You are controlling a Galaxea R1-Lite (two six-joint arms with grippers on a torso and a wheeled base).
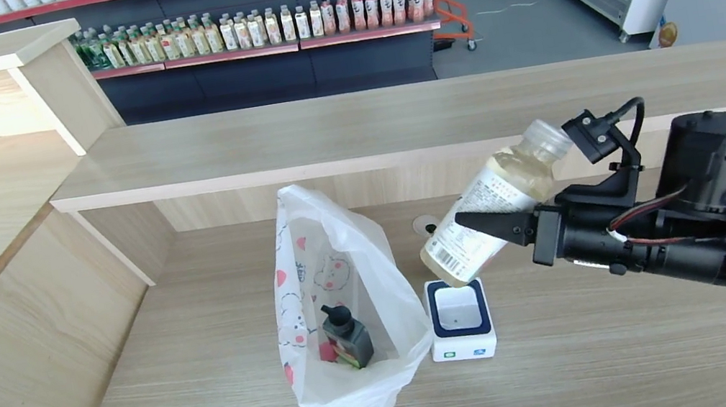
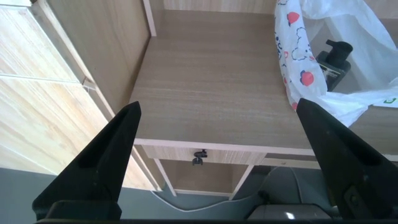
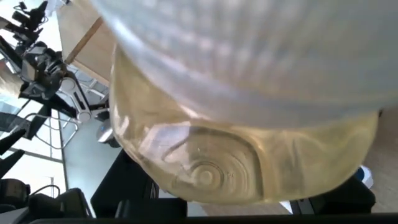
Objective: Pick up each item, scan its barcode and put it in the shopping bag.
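Shelves of drinks line the shop behind the wooden checkout desk point(image 1: 577, 359), where the shopping bag point(image 1: 311, 241) stands open at mid-desk with a dark bottle point(image 1: 346, 337) already inside. The right gripper point(image 1: 481, 214) is clamped on a pale drink bottle point(image 1: 464, 245), tilted with its barcode end just above the scanner point(image 1: 460, 323) beside the bag, and is carrying it to the bag. The left gripper point(image 2: 219, 109) hangs spread and empty off the desk's near edge.

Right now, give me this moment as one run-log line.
step: carry bottle to bag | right jaws: shut on bottle, tilted, barcode end over scanner | left jaws: open, empty | shopping bag: upright, dark pump bottle inside
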